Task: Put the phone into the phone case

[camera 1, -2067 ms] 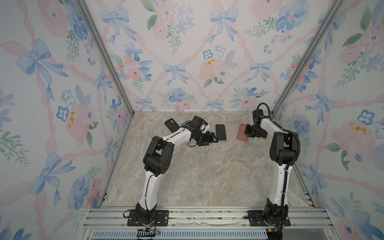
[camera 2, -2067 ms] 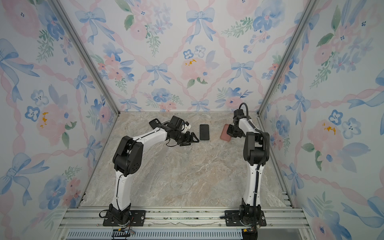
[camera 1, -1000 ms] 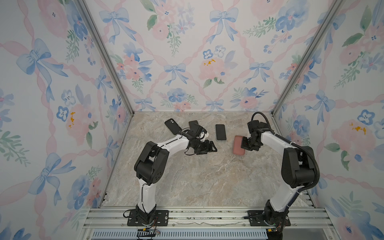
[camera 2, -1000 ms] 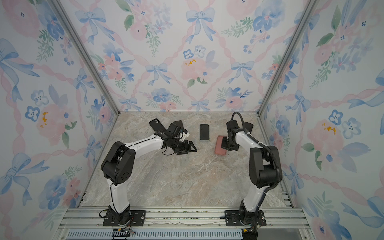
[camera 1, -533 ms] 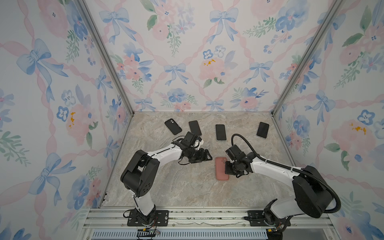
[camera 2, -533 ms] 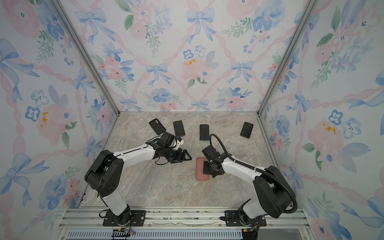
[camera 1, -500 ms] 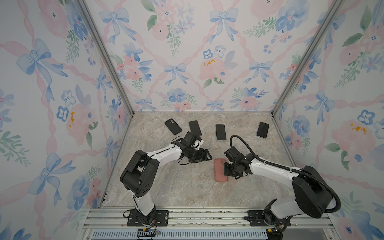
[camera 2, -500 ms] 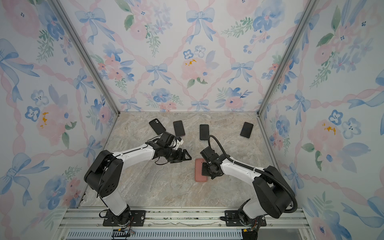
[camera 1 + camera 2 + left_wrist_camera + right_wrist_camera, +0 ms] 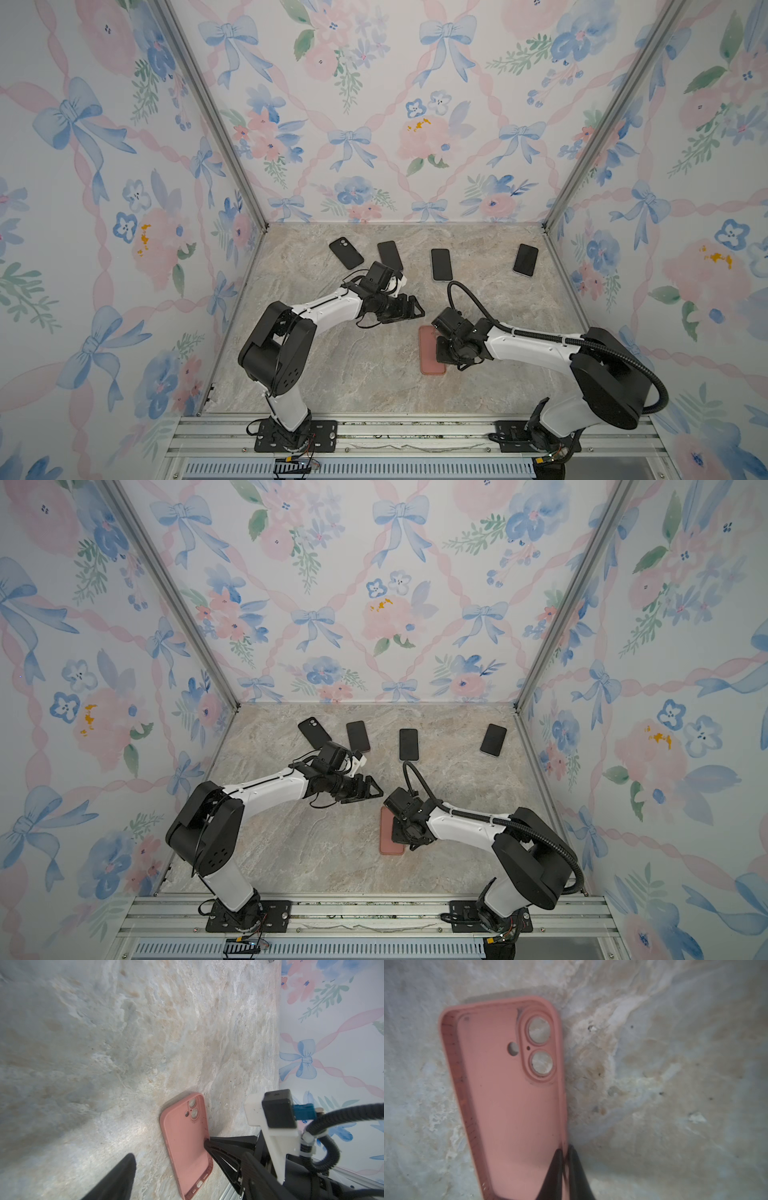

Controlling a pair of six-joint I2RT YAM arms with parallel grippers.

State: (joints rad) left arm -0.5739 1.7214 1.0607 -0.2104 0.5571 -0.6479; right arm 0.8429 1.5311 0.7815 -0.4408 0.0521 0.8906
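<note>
the right pincer [image 9: 566,1153] has carried the pink phone case [image 9: 429,349] from the table's [image 9: 353,374] far right to its near middle, where it now lies flat. the left pincer [image 9: 409,309] has pulled back from the far phones [image 9: 390,254] toward the case.

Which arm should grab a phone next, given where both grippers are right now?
Left, probably. The left gripper is open, empty and nearest the black phones; the right gripper pinches a side wall of the pink case.

Four phones [image 9: 441,264] lie in a row at the back of the tabletop [image 9: 353,382]. The phone case [image 9: 427,357] lies nearer the front, with the right end effector [image 9: 565,1150] astride its right edge and the left end effector [image 9: 411,309] behind it.
</note>
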